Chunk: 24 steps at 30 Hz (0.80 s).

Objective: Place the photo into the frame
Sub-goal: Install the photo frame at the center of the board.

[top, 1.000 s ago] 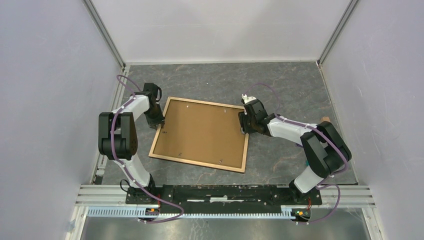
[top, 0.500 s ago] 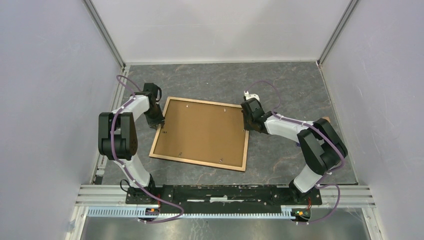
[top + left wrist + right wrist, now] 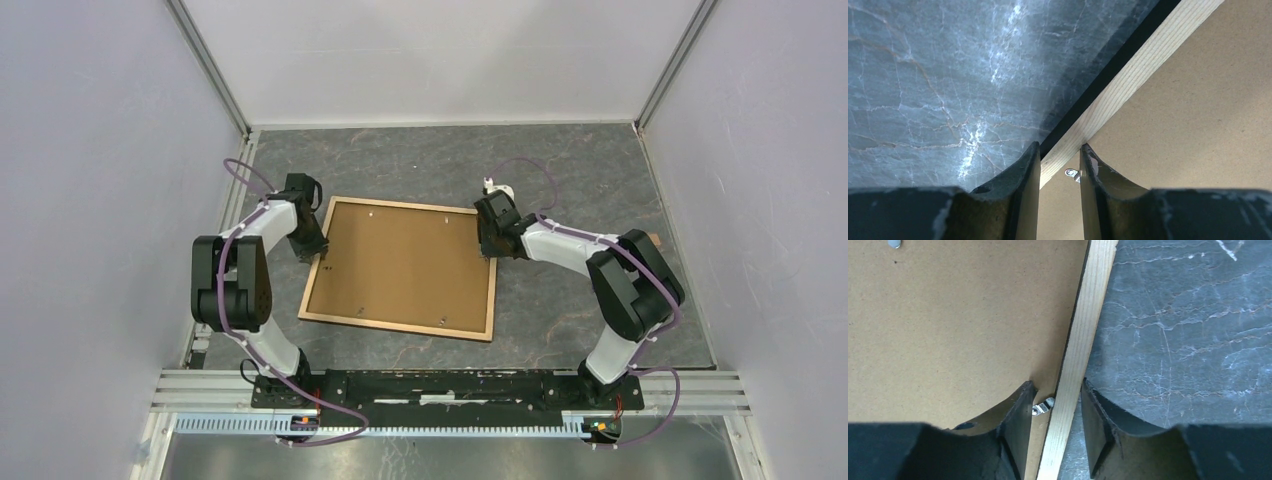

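the frame (image 3: 395, 328) lies face down in the middle of the table (image 3: 560, 170), its light wood back up, and the brown backing board (image 3: 400, 265) sits inside it. it has turned a little counterclockwise in the last second. the photo shows in no view; i cannot tell if it is already under the board.

another change is on the right side. the right gripper (image 3: 1055, 388) has slid a little along the right rail toward the far corner, and its elbow has come nearer. its fingers now stand half apart, with the rail and a small metal clip (image 3: 1043, 406) between them and a gap beside the rail, so they hold nothing. the left gripper (image 3: 1058, 150) stays at the left rail. its fingers are narrow, one on each side of the rail, but i cannot tell if they press it.

i think the work is now on turning the frame straight, not on the photo.
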Motion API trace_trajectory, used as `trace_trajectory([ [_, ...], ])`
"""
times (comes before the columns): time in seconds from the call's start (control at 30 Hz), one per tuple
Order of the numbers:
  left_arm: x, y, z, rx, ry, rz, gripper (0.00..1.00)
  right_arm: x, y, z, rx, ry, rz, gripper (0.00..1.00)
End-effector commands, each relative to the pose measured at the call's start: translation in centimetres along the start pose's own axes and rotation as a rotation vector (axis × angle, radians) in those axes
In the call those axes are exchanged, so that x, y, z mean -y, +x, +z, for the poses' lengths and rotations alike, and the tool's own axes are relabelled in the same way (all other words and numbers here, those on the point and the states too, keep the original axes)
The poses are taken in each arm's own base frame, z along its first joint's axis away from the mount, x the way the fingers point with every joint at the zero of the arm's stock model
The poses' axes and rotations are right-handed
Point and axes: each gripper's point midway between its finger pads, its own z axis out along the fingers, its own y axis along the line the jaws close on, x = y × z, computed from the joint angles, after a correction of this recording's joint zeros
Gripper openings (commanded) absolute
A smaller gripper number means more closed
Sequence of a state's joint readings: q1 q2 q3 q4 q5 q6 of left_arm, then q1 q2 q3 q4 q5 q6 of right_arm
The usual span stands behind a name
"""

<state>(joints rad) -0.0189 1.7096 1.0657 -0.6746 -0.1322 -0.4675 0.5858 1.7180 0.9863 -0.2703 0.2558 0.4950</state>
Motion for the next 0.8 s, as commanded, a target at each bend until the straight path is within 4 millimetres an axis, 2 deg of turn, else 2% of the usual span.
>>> trace_trajectory([
  [0.0, -1.4, 4.4, 0.8, -0.117, -0.076, -0.168, 0.02, -1.7, 3.8, -0.4, -0.15, -0.068, -0.008, 0.46],
  [0.1, -1.6, 4.9, 0.8, -0.113, -0.076, -0.197, 0.02, -1.0, 5.0, -0.4, -0.161, -0.02, -0.001, 0.42],
  [0.2, -1.6, 4.3, 0.5, -0.086, -0.077, -0.213, 0.02, -0.4, 5.4, -0.4, -0.178, 0.039, -0.034, 0.29],
  [0.3, -1.3, 3.8, 0.1, -0.07, -0.064, -0.225, 0.02, 0.0, 5.2, -0.9, -0.164, 0.081, -0.074, 0.23],
  [0.4, -1.0, 3.7, 0.1, -0.067, -0.054, -0.24, 0.02, 0.0, 4.9, -0.9, -0.143, 0.072, -0.084, 0.1],
  [0.53, -0.2, 3.0, 0.3, -0.071, -0.029, -0.242, 0.02, -0.4, 4.6, -0.8, -0.105, 0.034, -0.084, 0.01],
  [0.67, 1.1, 1.2, 1.5, -0.08, -0.019, -0.227, 0.02, -0.3, 4.6, -1.2, -0.012, -0.022, 0.016, 0.0],
  [0.77, 3.8, -0.6, 2.7, -0.096, 0.041, -0.224, 0.02, 0.1, 5.1, -1.3, 0.088, -0.103, 0.199, 0.0],
])
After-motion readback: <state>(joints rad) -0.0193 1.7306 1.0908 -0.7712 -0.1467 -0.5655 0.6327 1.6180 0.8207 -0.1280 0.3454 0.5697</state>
